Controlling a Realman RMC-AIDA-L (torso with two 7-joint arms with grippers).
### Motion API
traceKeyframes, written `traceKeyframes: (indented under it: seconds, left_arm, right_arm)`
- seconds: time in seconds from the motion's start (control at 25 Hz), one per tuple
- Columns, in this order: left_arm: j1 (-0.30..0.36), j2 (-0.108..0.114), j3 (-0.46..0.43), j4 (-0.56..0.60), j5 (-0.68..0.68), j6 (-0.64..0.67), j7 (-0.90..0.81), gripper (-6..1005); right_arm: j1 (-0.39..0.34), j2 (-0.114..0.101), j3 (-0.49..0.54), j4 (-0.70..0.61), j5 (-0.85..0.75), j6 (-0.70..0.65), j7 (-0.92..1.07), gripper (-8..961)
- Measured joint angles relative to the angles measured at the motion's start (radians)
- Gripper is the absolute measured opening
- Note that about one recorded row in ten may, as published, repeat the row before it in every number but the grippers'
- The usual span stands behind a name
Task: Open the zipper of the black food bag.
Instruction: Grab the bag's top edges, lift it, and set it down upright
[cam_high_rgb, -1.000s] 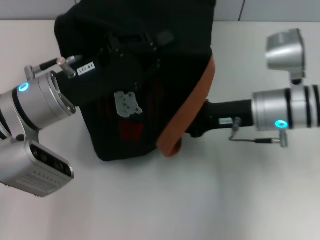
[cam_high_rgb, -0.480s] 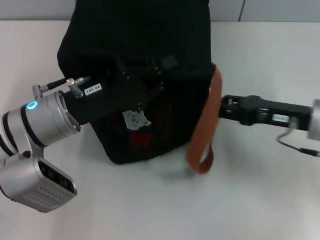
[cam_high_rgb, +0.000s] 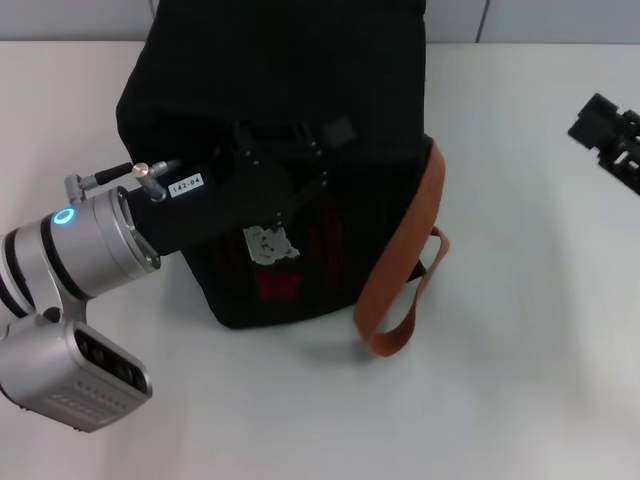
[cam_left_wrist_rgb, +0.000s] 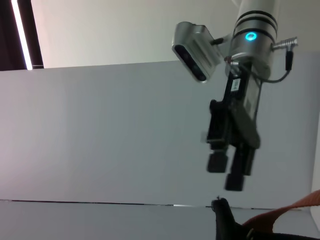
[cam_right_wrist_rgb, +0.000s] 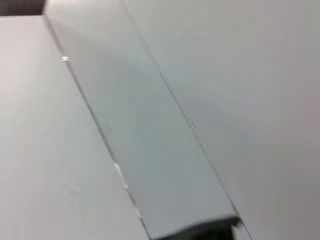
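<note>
A pale, plain white desk (cam_high_rgb: 520, 380) fills the head view, with a band of grey wall panels along its far edge, split by a thin vertical seam. The left wrist view looks out at the same flat grey wall, a bright strip light at one edge. The right wrist view shows grey panelling, its seams and a black object at the bottom edge.

The black food bag (cam_high_rgb: 280, 110) stands on the far-left half of the desk, boxy and upright, its top cut off by the frame. One orange-brown strap (cam_high_rgb: 400, 270) hangs down its right side and loops onto the desk. A small whitish-grey bear patch (cam_high_rgb: 266, 243) and red print sit on the near face.

The left gripper (cam_high_rgb: 285, 160) reaches in from the near left and lies against the bag's near face, just above the patch — its jaws are black on black fabric, so I cannot tell how far apart they are or whether they hold anything. The zipper cannot be made out.

The right gripper (cam_high_rgb: 607, 135) is well away at the far right edge, off the bag; in the left wrist view (cam_left_wrist_rgb: 232, 172) its jaws sit part open, holding nothing.
</note>
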Motion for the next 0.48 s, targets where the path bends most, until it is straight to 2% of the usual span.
traceKeyframes:
  seconds: [0.12,0.28,0.48]
  left_arm:
    - [0.002,0.000,0.016,0.000,-0.009,0.001,0.000,93]
    - [0.005,0.000,0.044,-0.001,-0.040,0.002,0.000,93]
    - [0.006,0.000,0.056,-0.001,-0.053,0.002,0.000,93]
  right_arm:
    - [0.042,0.004,-0.004,0.054,0.002,0.004,-0.066,534]
    - [0.118,0.004,-0.036,0.104,-0.003,0.056,-0.090,445]
    - [0.176,0.003,-0.064,0.137,-0.004,0.130,-0.074,333]
